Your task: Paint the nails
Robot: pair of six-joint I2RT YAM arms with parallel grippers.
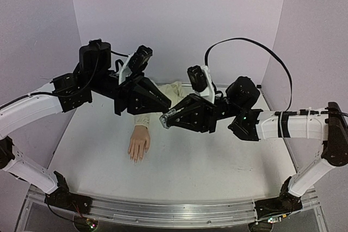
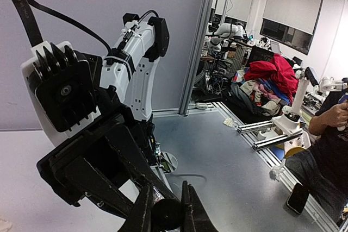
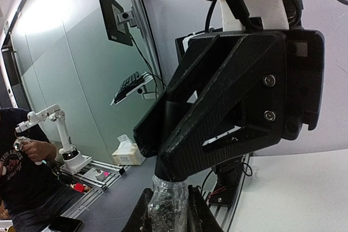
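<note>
**Top external: both grippers met above the table**

I logged the mannequin hand lying on the white table. Its nails pointed toward the arm bases, and the cream sleeve ran back under the grippers. Pale walls closed three sides. The left gripper was clamped on a small dark round piece. The right gripper was clamped on a clear crinkled item. Wrist views showed a lab beyond: monitor, red cloth, person.

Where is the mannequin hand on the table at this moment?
In the top view, the mannequin hand lies left of the table's centre, fingers pointing to the near edge; its cream sleeve runs back and right, partly hidden.
</note>
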